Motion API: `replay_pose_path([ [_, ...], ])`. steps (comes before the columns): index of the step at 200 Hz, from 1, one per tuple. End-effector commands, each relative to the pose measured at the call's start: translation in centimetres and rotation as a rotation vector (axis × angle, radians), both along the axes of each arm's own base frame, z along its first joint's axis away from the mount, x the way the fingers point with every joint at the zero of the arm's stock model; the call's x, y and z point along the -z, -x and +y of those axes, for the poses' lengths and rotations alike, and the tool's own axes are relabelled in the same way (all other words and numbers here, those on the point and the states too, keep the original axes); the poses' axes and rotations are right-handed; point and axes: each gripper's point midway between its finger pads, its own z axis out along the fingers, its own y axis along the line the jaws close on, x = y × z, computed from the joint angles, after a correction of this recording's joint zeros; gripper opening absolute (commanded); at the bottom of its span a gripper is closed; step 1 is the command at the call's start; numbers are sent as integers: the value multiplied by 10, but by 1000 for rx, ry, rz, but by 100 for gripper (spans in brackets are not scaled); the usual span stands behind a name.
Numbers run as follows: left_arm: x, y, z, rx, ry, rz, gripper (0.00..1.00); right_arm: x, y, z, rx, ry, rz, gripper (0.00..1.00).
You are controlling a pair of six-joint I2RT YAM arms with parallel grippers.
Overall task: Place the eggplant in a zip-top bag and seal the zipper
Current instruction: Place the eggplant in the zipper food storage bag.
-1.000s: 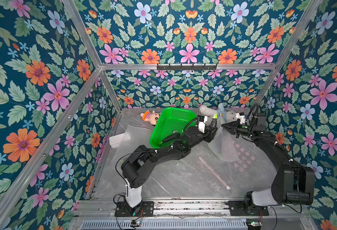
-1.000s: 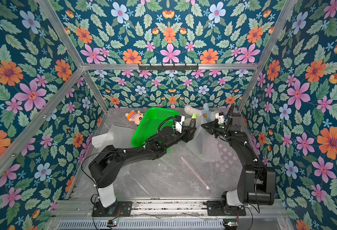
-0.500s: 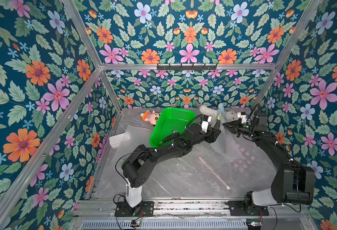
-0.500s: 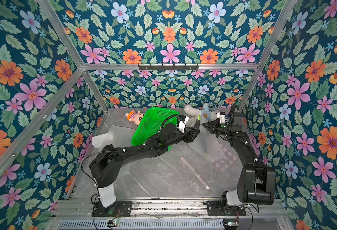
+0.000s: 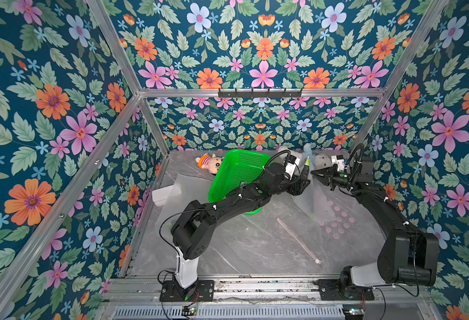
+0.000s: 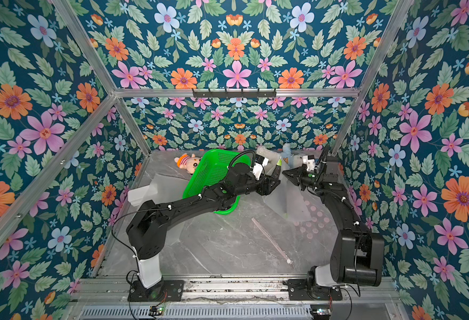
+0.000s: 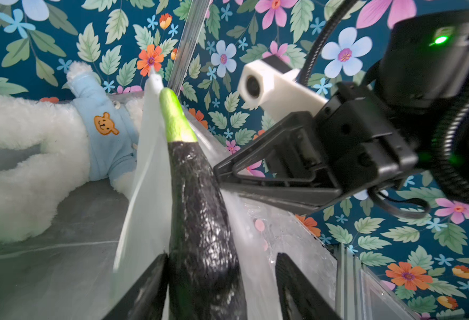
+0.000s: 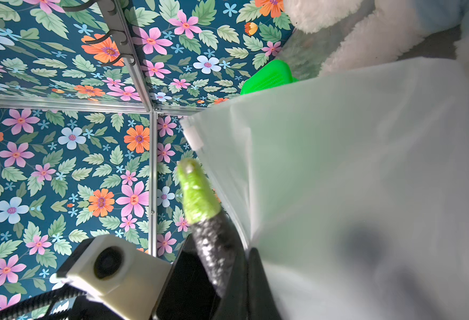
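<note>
Left arm lies across the green basket (image 5: 236, 171). Left gripper (image 7: 221, 259) has its fingers released and spread, with the eggplant (image 7: 200, 205) standing stem-up between them, against one finger (image 7: 150, 288) and a gap to the other. Eggplant is just beside the basket on the right arm's side, at the raised edge of the zip-top bag (image 5: 323, 201). Plastic shows on both sides of it in the left wrist view; can't tell how deep it's in. Right gripper (image 7: 219, 173) fingers are clenched on that raised bag wall, tips just beside the eggplant. Rest of the bag slopes down to the worktop (image 5: 227, 263), pink dots showing. Zipper (image 5: 297, 239) strip lies flat, one end close to the basket, white slider (image 5: 317, 261) at its other end. Plush bear (image 7: 103, 130) in a blue shirt lies beyond the basket; doll (image 5: 209, 163) is at the basket's other side.
</note>
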Motion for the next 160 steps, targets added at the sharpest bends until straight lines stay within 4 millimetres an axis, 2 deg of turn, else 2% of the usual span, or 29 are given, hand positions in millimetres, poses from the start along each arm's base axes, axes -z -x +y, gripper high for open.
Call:
replay_pose_path([
  [1, 10, -2, 8, 1, -70, 22, 64, -13, 1, -1, -6, 10, -52, 0],
  [43, 4, -5, 14, 1, -86, 32, 64, -25, 3, -2, -3, 16, -77, 0],
  [90, -5, -3, 18, 18, -75, 42, 64, -26, 4, -3, -2, 23, -81, 0],
  [160, -35, 1, 16, 65, -15, 36, 64, -12, 7, 0, -20, 25, -57, 0],
])
